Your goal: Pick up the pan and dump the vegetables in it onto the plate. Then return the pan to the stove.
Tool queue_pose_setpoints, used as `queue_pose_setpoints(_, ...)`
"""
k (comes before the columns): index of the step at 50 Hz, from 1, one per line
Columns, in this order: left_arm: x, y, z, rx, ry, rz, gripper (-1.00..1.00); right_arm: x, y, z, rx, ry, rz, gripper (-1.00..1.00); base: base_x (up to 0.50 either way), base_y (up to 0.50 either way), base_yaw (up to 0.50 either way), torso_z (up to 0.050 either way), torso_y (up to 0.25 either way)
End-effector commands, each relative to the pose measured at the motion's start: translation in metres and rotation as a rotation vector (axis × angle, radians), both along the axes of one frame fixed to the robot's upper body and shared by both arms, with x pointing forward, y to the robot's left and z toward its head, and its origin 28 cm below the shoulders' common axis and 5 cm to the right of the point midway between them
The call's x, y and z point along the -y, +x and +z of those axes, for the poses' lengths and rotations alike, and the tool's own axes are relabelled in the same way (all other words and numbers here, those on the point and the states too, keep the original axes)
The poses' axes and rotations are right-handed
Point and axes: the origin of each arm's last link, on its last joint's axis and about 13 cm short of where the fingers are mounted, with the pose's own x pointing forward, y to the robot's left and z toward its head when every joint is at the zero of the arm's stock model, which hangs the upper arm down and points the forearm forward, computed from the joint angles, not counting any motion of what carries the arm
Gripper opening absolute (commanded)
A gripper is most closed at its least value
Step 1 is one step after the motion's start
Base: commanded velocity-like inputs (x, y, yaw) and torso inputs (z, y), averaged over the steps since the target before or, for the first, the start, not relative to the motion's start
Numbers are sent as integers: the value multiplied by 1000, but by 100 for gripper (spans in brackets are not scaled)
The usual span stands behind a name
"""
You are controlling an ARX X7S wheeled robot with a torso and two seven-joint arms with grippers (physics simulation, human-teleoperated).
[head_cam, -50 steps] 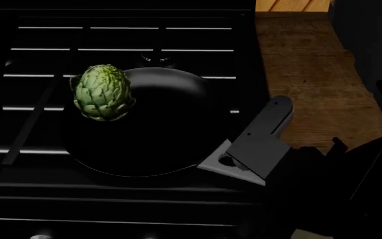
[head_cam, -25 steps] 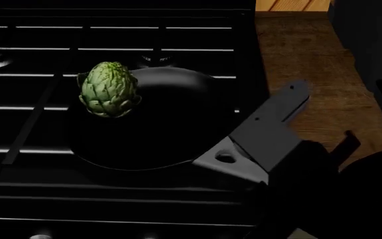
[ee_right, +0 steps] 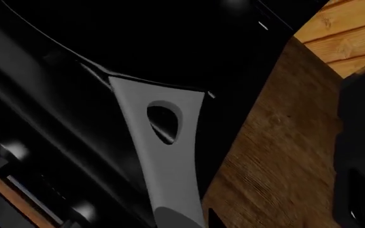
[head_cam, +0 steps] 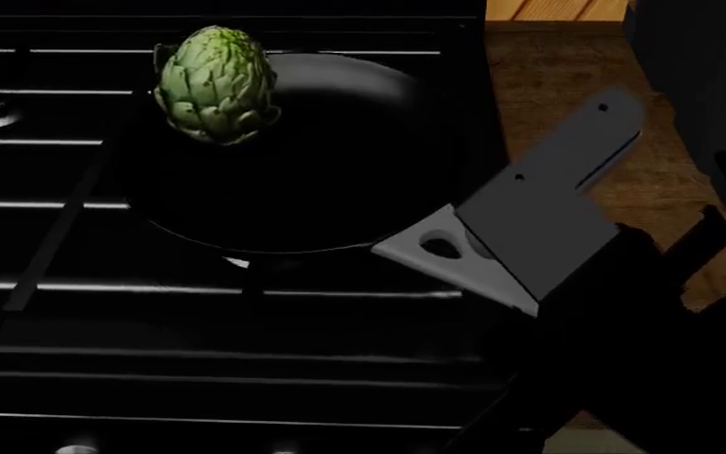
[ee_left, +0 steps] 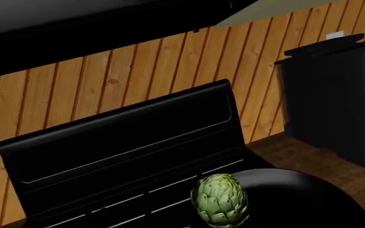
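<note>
Vertical pine boards back a rough brown wooden tabletop [head_cam: 590,123] right of the large black gas stove [head_cam: 212,322] with silver-edged grates. Over it, the round shallow black pan [head_cam: 313,161] holds a scaly green artichoke [head_cam: 216,85] at its far-left rim. The right tool [head_cam: 552,251] is clamped on the flat grey handle [ee_right: 163,152].

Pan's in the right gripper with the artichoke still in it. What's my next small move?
Probably carry the pan level toward the wooden counter on the right. The artichoke sits near its far rim, and no plate shows in any view, so tipping now seems premature.
</note>
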Motion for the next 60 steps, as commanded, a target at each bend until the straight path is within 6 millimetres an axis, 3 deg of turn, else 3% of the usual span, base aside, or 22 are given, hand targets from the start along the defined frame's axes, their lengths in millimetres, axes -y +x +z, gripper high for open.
queue_pose_setpoints(1,-2,-6,5,19,-12,3,100,10,-5,49,241,18,29,-100,0,0,0,0,10)
queue_pose_setpoints(16,-8,-27,14,69,-31,14,100,11,-16,73,328,-18,-8,-100,55,252,0,0,3)
queue_pose_setpoints(60,-12,-41,26,112,-40,27,100,7,-22,81,353,-31,26,-100,130,500,0,1,4)
